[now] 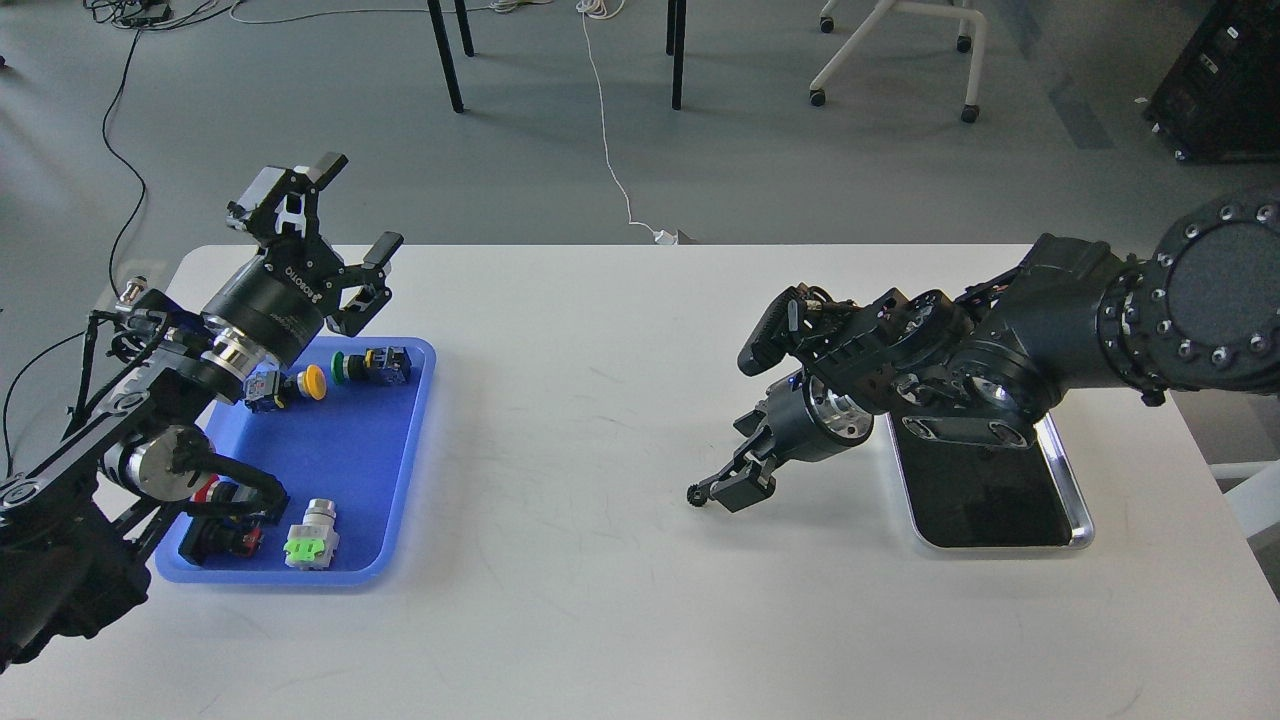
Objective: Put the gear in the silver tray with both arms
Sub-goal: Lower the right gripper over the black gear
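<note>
A small black gear (693,495) lies on the white table near the middle. My right gripper (722,492) is tilted down to the table, its fingers wide apart, with one fingertip right at the gear; I cannot tell if it touches. The silver tray (1078,500) lies to the right, its far end hidden under my right arm. My left gripper (342,208) is open and empty, raised above the far left corner of the blue tray.
A blue plastic tray (405,470) at the left holds several push-button switches. The table's far edge runs behind both arms. Chair and table legs and cables are on the floor beyond.
</note>
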You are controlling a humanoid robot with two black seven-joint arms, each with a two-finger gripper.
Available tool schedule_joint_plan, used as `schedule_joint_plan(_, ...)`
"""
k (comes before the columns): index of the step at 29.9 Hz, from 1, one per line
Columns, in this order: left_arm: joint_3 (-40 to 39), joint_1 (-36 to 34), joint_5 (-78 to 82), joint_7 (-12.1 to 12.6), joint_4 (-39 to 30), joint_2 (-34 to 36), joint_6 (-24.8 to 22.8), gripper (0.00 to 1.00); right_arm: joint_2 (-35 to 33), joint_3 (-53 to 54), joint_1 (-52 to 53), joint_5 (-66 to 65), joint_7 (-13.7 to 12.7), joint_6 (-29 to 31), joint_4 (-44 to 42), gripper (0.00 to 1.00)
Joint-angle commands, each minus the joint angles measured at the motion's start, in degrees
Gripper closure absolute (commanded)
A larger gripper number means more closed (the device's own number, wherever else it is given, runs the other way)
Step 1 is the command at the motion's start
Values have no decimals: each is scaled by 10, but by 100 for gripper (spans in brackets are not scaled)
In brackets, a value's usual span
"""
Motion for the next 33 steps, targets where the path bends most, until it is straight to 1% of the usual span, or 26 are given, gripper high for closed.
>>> schedule_joint_plan(1,-2,3,0,0,-1,0,-1,2,0,0,-1,2,0,-1,5,18)
schedule_joint_plan(8,-1,2,0,0,-1,1,-2,2,0,4,-1,22,0,-4,33,18)
schedule_joint_plan(17,-1,2,0,0,-1,0,-2,2,0,3,-4,21,0,-55,28,17)
schedule_joint_plan(33,-2,2,0,1,-2,-3,-2,2,0,2,-33,11,0,-91,32,16)
